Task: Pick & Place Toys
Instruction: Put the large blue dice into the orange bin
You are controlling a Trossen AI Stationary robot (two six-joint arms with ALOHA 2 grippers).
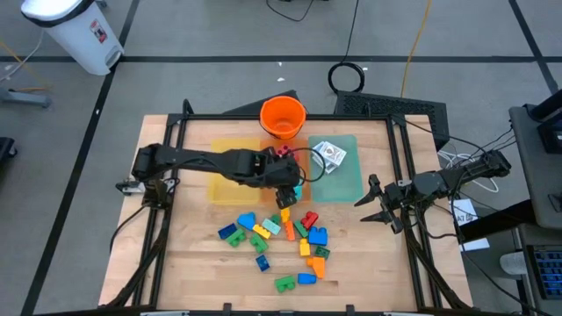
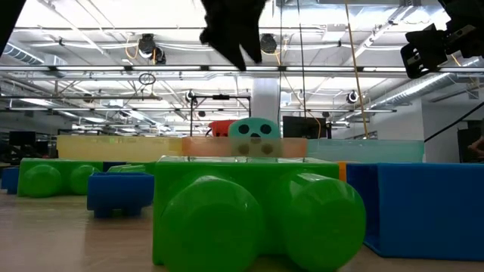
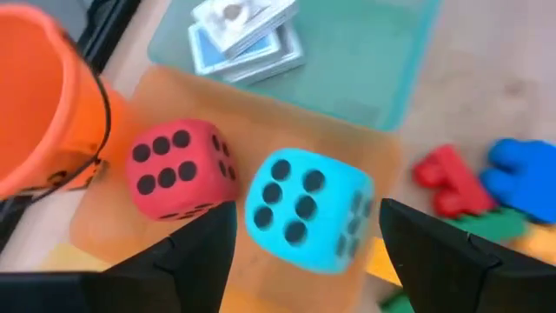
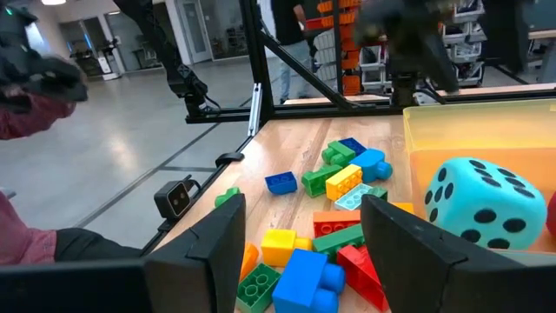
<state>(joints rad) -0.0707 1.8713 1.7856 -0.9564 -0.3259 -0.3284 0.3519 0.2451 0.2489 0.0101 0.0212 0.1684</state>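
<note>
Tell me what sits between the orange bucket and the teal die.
The red die sits between the orange bucket and the teal die, on the orange tray; the left wrist view shows it.

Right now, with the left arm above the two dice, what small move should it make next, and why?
Probably move the left gripper over the toy blocks. Its fingers stand open well above the teal die, which already rests on the orange tray beside the red die, so it looks placed.

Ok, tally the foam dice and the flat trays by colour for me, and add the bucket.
Red die: 1
Teal die: 1
Yellow tray: 1
Orange tray: 1
Green tray: 1
Orange bucket: 1
Total: 6
</note>
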